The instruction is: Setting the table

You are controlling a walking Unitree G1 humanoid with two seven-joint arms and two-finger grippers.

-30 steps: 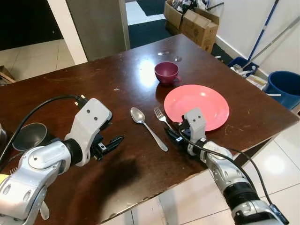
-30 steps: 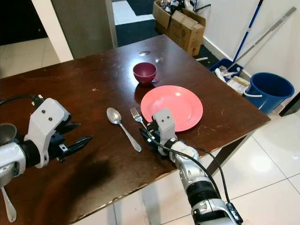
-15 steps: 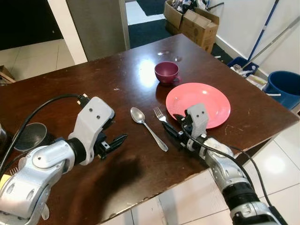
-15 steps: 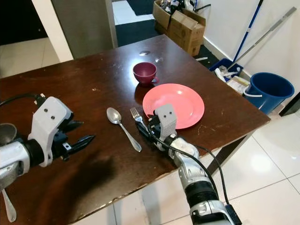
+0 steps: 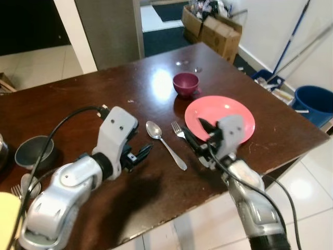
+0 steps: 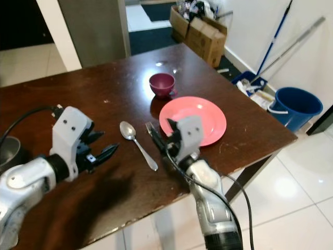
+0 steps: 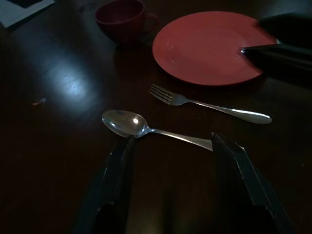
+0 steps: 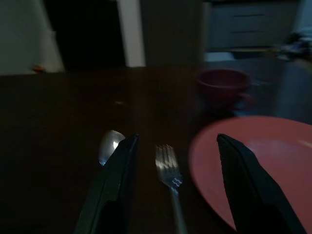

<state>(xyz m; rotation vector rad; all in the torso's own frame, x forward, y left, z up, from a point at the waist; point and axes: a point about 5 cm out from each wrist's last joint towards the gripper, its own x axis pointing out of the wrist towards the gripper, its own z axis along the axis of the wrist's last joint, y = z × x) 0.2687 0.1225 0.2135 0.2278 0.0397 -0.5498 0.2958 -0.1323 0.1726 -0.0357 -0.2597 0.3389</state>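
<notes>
Since one second ago the right pincer (image 5: pixel 200 143) has lifted off the handle end of the silver metal fork (image 7: pixel 204 104) and now hangs above it, fingers apart and empty. The left pincer (image 5: pixel 139 154) has come in closer to the silver metal spoon (image 5: pixel 165 144); its fingers are also apart and hold nothing. The head camera has shifted a little as well.

Landmark: round pink plate (image 5: pixel 229 112) near the robot-side edge of the dark brown wooden bench (image 5: pixel 78 114).
- Fork: lies flat just beside the plate's left rim, not touching it; tines point away from the robot, handle toward it.
- Spoon: lies flat further left of the plate, beyond the fork and roughly parallel to it, bowl away, handle toward the robot.
- Maroon cup (image 5: pixel 185 83): beyond the plate, just past its far-left rim.

Key relation: in the right wrist view the fork's long axis runs straight between the two spread fingers, so the right pincer is the nearer one and is lined up along the handle. The spoon lies across the gap just beyond the tips of the left fingers in the left wrist view.

Judgement: the fork would need a short drop onto the handle.
</notes>
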